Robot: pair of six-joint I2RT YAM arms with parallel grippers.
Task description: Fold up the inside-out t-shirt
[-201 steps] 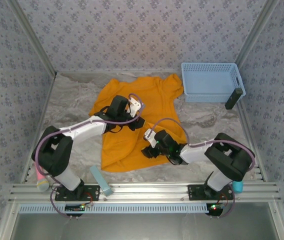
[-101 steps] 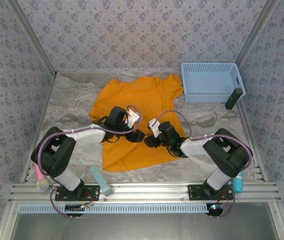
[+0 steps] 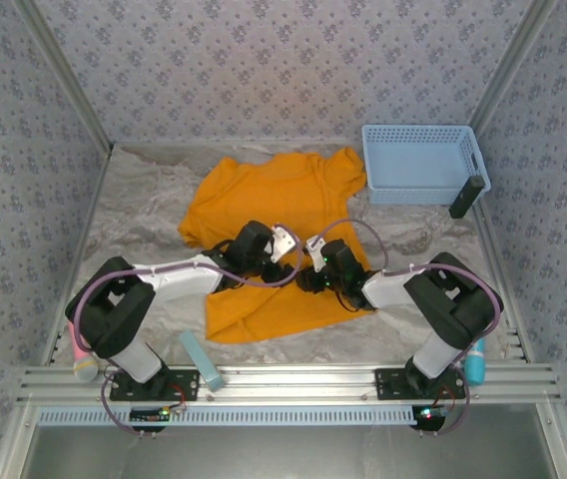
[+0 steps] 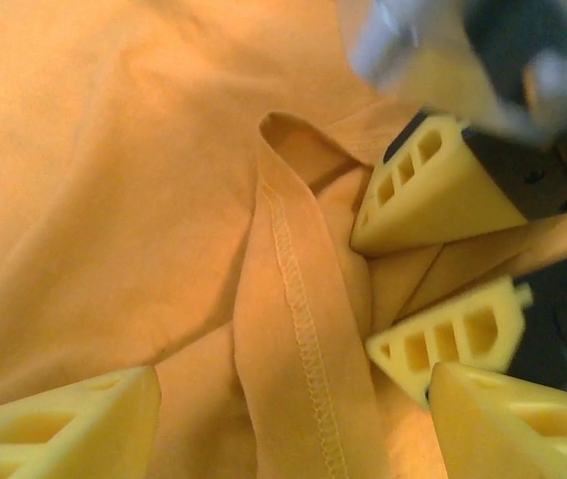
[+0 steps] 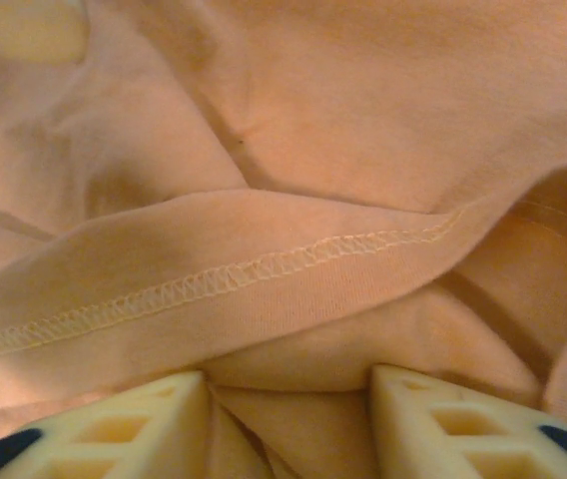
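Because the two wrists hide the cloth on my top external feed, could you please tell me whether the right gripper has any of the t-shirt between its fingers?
Observer: Yes. The left wrist view shows the right gripper with a bunched fold of the t-shirt between its fingers. I cannot tell whether it is clamped.
Operator: Thank you. Which part of the shirt is that?
Observer: An edge. In the right wrist view a stitched hem runs across just ahead of those fingers.
Operator: And how does the left gripper stand, please?
Observer: The left gripper is open, its fingers wide apart with the stitched hem lying between them, close beside the right gripper.
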